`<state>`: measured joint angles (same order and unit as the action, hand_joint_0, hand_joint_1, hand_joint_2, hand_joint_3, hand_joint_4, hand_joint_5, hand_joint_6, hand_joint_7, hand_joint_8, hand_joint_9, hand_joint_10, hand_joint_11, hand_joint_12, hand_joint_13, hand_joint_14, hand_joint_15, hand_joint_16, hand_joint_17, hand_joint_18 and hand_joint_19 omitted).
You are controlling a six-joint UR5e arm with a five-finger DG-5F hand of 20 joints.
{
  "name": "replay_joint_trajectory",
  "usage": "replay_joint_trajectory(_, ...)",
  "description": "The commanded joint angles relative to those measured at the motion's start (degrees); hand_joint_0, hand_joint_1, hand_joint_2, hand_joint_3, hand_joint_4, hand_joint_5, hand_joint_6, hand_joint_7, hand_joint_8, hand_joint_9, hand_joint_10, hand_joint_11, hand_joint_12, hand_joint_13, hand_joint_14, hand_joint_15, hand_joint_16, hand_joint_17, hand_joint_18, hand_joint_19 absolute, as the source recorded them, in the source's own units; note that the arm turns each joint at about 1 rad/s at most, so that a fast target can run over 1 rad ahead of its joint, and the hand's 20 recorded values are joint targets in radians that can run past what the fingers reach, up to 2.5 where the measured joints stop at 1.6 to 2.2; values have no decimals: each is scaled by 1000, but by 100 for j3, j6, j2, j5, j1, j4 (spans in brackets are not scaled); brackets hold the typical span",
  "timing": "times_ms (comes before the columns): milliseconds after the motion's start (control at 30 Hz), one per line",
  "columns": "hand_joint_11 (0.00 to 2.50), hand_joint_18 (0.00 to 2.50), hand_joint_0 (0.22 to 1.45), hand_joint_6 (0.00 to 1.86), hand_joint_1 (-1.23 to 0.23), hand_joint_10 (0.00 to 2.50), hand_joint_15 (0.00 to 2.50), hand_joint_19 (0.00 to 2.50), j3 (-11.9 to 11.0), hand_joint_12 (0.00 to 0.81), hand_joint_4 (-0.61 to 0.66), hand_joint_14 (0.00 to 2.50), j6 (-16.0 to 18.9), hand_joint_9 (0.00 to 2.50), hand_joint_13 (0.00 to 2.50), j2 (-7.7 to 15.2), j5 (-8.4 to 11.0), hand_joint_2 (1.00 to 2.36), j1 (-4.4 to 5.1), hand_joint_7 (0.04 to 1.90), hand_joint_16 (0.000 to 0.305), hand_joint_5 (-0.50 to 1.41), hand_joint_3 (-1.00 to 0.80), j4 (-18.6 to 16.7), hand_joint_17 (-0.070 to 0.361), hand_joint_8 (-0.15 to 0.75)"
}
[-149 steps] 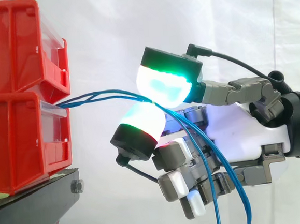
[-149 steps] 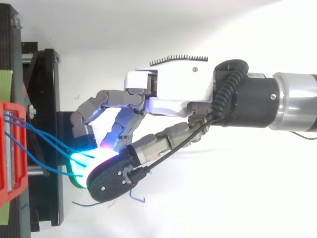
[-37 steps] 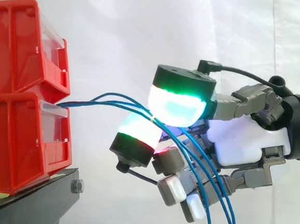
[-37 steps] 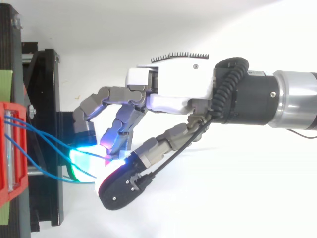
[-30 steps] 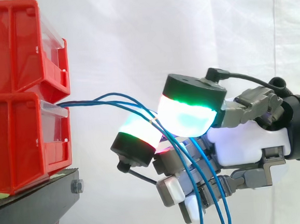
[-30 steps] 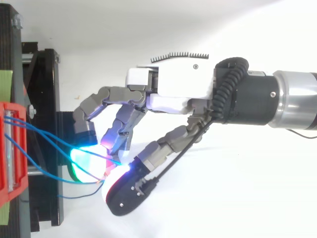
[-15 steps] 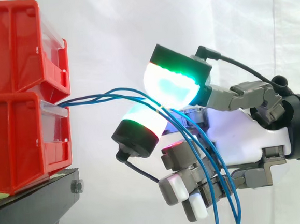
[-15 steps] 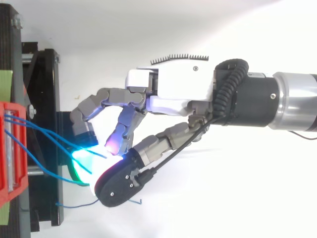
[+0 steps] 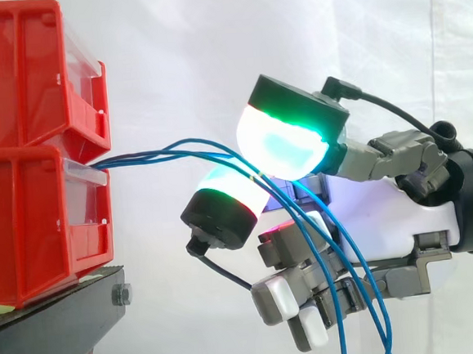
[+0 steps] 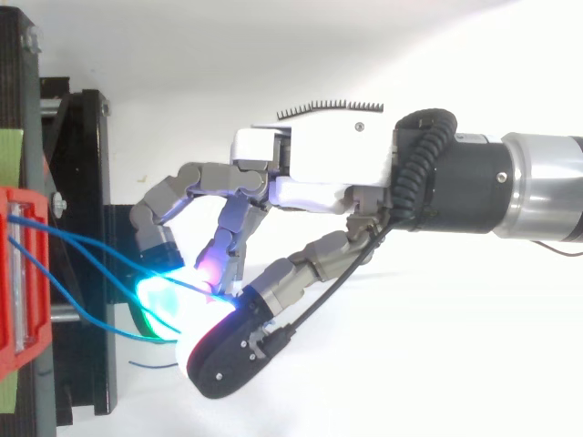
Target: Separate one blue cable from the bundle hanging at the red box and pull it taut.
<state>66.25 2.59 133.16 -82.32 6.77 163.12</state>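
Your hand (image 9: 388, 222) has its glowing pads (image 9: 279, 149) pinched on the blue cables (image 9: 177, 149) just right of the red box (image 9: 35, 217), and I can't tell if it's only one strand, so I'd roll the pads to shed extras before pulling right.

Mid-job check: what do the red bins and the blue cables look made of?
The red bins: probably moulded plastic, glossy, with smooth highlights and a clear front strip. The blue cables: thin wires in what looks like smooth plastic insulation; they bend in soft curves.
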Motion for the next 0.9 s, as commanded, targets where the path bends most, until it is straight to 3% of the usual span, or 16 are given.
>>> replay_joint_trajectory(0,1075,945,582,873,-917,32,709,674,2,339,-44,27,-4,1223,1016,8,-3,1000,0,1257,42,-109,-500,0,95,252)
replay_joint_trajectory(167,1013,968,524,850,-861,31,703,670,2,350,-111,25,-4,1253,1032,8,6,1000,0,1225,44,-86,-500,0,100,249)
replay_joint_trajectory(233,988,978,533,835,-676,32,702,690,2,346,-158,25,5,1309,1044,-1,6,1000,0,1269,44,-68,-500,0,99,240)
replay_joint_trajectory(367,1005,981,579,847,-606,31,711,720,2,339,-156,25,5,1354,1070,-1,6,1000,0,1255,42,-65,-500,18,95,221)
replay_joint_trajectory(500,1032,958,621,834,-721,36,718,721,2,347,-76,26,5,1318,1055,-1,6,1000,0,1274,42,-76,-499,0,95,239)
replay_joint_trajectory(600,1168,966,636,865,-845,34,730,712,2,359,58,26,5,1309,1035,-1,6,1012,0,1318,44,-115,-380,9,99,254)
replay_joint_trajectory(700,1376,961,695,898,-930,33,753,684,2,351,-7,27,5,1325,1039,-1,6,1017,0,1312,44,-141,-311,9,99,243)
replay_joint_trajectory(800,1388,948,734,903,-955,36,747,647,2,347,-17,27,5,1281,1023,-1,6,1000,0,1267,44,-157,-500,0,99,233)
replay_joint_trajectory(867,1386,915,713,904,-957,33,743,632,2,344,-1,27,5,1277,1014,-1,6,1000,0,1225,44,-161,-500,0,98,233)
